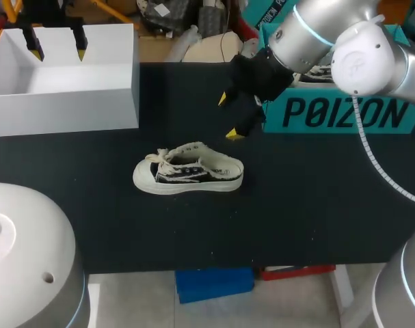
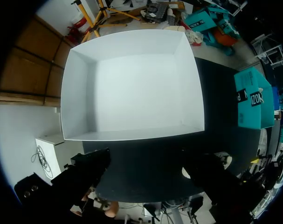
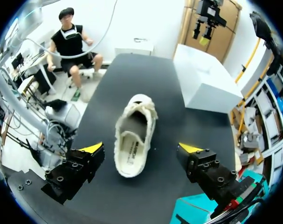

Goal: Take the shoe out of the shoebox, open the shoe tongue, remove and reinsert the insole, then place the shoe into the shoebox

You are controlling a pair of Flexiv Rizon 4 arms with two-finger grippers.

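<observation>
A cream and black low sneaker (image 1: pixel 188 171) lies on its sole on the black table (image 1: pixel 303 205), toe pointing left. My right gripper (image 1: pixel 229 117) hangs open above and just behind its heel. In the right wrist view the shoe (image 3: pixel 134 140) lies under the right gripper (image 3: pixel 141 149), between the spread fingers, apart from both, with its insole showing. The white shoebox (image 1: pixel 63 109) stands empty at the back left. My left gripper (image 1: pixel 57 49) hovers open over it. The left wrist view looks straight down into the shoebox (image 2: pixel 136 93), and the left gripper (image 2: pixel 148 182) holds nothing.
A teal box (image 1: pixel 344 113) stands at the back right, close behind my right arm. The white shoebox (image 3: pixel 204 79) lies beyond the shoe's toe in the right wrist view. Bare black table surrounds the shoe in front and to both sides.
</observation>
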